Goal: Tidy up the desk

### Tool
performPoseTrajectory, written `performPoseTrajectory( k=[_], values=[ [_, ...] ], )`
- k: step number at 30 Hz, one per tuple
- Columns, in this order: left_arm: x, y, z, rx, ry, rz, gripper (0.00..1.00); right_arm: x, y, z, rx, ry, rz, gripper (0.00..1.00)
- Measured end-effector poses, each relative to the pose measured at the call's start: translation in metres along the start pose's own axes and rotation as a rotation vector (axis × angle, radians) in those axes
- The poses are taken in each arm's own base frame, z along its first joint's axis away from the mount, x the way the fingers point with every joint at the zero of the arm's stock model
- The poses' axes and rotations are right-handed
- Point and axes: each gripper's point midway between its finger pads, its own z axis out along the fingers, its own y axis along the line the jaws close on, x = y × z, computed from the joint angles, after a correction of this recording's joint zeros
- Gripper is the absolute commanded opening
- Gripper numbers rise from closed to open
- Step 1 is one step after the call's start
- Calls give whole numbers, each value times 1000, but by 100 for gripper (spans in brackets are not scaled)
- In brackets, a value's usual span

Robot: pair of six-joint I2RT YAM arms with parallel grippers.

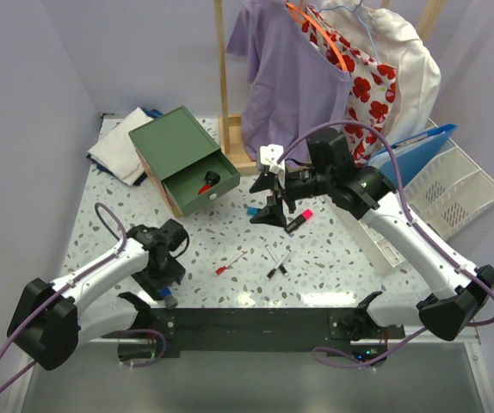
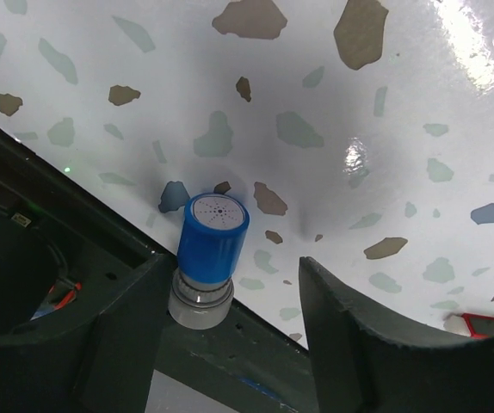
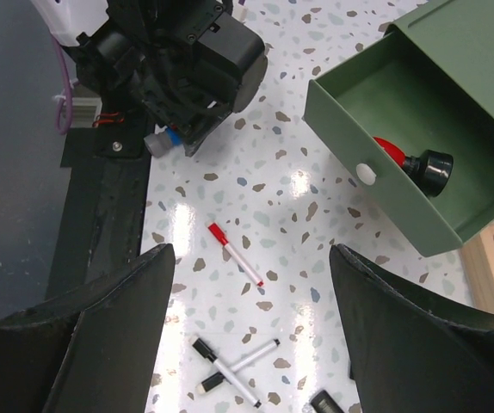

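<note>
The desk is a white speckled tabletop with a black bar along its front edge. My left gripper hangs low over that edge, open. A blue-capped stamp stands between its fingers, close against the left finger. My right gripper is open and empty, held above the desk's middle. Below it lie a red marker and two crossed black markers. A green box has its drawer open, with a red-and-black stamp inside.
A pink-and-black marker and a small blue item lie near the right gripper. Folded cloths lie at the back left. A white slotted file tray with a blue folder stands at the right. Clothes hang on a wooden rack behind.
</note>
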Motion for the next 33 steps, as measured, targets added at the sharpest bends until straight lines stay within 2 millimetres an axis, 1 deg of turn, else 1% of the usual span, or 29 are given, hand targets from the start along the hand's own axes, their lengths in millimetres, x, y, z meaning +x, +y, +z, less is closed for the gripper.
performPoseTrajectory(
  k=[2,6,10,11,13,14,17,19,20,22,23,24,26,29,33],
  values=[
    [1,-1,2,-9,4,2,58,0,0,0,0,-1,0,77],
    [4,-9,6,7,22,1,54,0,-1,-1,3,-1,2,77],
    [7,-13,15,-3,35,3,49,1,-3,-2,8,-1,5,77],
    [9,-13,16,-3,46,3,42,1,-4,-3,9,-1,6,77],
    [11,-16,17,16,61,0,36,1,-5,-3,12,-1,8,77],
    [13,-19,17,30,69,-2,29,1,-5,-3,12,-1,9,77],
    [16,-21,17,55,86,-1,22,1,-6,-4,13,-3,12,77],
    [16,-22,16,70,85,-3,18,1,-6,-5,13,-4,13,77],
    [16,-22,15,78,83,-2,13,1,-5,-5,10,-5,13,77],
    [15,-24,12,105,74,3,9,1,-6,-5,8,-7,15,77],
    [13,-26,8,132,67,8,4,2,-6,-6,8,-6,16,77],
    [12,-29,4,162,60,12,2,2,-6,-6,8,-6,16,77],
    [8,-37,-11,254,42,20,0,3,-7,-7,10,-3,16,77],
    [-1,-52,-44,409,0,25,0,6,-9,-8,14,6,19,77],
    [-20,-57,-90,548,-98,27,0,13,-13,-10,20,22,25,77]
  ],
)
